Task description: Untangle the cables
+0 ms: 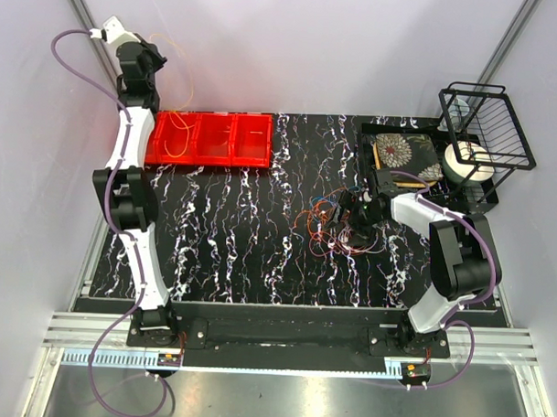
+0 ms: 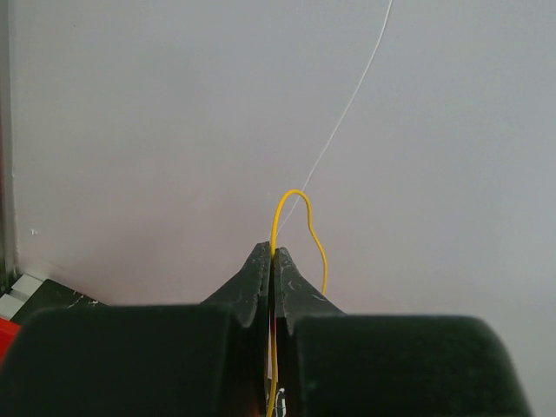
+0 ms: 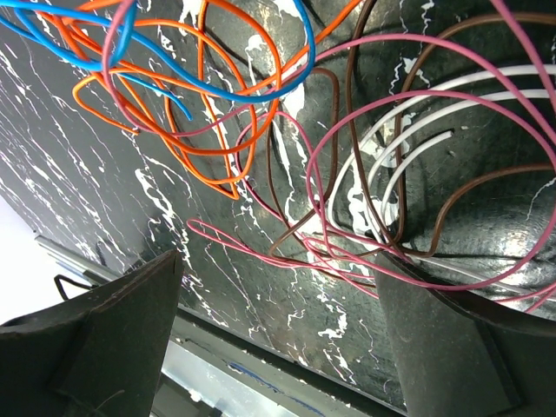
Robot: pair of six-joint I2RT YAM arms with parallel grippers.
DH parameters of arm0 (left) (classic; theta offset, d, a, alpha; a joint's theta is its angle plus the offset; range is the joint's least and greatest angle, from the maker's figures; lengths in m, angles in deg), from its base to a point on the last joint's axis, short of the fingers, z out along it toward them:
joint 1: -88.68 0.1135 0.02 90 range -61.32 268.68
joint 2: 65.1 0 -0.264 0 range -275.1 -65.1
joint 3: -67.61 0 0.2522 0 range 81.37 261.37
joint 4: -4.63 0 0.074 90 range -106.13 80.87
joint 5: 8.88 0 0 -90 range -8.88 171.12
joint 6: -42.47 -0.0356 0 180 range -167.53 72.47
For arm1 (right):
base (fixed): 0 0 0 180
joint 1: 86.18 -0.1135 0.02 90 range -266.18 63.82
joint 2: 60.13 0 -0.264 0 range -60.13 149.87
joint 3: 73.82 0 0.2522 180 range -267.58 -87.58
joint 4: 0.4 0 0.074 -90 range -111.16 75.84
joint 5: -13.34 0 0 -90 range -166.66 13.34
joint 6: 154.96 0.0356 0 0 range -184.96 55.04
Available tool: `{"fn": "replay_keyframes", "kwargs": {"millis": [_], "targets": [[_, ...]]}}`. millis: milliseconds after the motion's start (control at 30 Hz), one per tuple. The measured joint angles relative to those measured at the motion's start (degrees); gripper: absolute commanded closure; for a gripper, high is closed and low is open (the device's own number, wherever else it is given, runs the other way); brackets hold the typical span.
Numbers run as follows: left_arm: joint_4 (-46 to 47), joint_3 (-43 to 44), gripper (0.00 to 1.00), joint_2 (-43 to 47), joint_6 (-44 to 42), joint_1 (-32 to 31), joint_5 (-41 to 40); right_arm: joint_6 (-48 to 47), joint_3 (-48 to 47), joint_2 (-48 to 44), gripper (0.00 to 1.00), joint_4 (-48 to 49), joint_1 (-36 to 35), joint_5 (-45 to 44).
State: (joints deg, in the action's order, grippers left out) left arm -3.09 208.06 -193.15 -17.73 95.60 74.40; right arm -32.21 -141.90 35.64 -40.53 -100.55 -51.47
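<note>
Starting far left: the left claw [image 1: 154,58] is up at 11 o'clock, raised off the desk [image 1: 222,243] against the wall. From its wrist camera the claw [image 2: 272,256] is clenched tight, tips pressed together on a yellow cable [image 2: 294,191] that arches out of the pinch and drops to the right. One thin white strand [image 2: 346,109] slants up past it; I cannot tell whether it is held too.

Just beneath, at 10 o'clock, is one red tray [image 1: 253,162] with four compartments. The second compartment from the left holds a looping yellow-orange cable [image 1: 176,136]. I can't make out anything in the other three.

Moving right, the rest of the cables [image 1: 333,224] lie in one tangled heap on the desk just right of the middle. The right claw [image 1: 361,216] sits low over it. In its wrist view the claw [image 3: 278,269] is spread wide and released, one finger either side of the loops, gripping nothing. Five colours show there: blue [image 3: 261,87], orange [image 3: 217,152], pink [image 3: 323,148], brown [image 3: 350,104] and white [image 3: 434,109], all overlapping.

At 1 o'clock a black tray [image 1: 368,143] carries a floral-patterned piece [image 1: 400,149]. Beside it stands a black wire basket [image 1: 487,124], with a white round object [image 1: 465,160] at its base.
</note>
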Motion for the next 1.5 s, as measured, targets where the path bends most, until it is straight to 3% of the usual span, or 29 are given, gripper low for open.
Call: {"fn": "replay_keyframes", "kwargs": {"millis": [100,433,533,967,1300,1500], "targets": [[1.7,-2.4,1.00,0.6,0.0,-0.1,-0.1,0.0,0.0,0.2,0.04,0.0,0.0,0.0],[6.6,-31.3,1.00,13.7,0.2,-0.2,-2.0,0.0,-0.1,0.7,0.04,0.2,-0.2,0.6],[7.6,-35.1,1.00,16.1,0.1,-0.2,-3.2,0.0,-0.1,0.7,0.04,0.4,-0.3,0.9],[2.4,-34.9,1.00,15.7,2.6,-0.2,-10.3,0.0,-0.1,0.7,0.04,0.6,-0.6,1.0],[-3.9,-30.8,1.00,7.6,6.7,-0.2,-11.8,0.0,-0.1,0.8,0.04,0.8,-0.6,1.0],[-6.7,-24.1,1.00,0.7,9.2,-0.2,-11.3,0.0,-0.1,1.0,0.04,0.8,-0.6,1.0]]}}
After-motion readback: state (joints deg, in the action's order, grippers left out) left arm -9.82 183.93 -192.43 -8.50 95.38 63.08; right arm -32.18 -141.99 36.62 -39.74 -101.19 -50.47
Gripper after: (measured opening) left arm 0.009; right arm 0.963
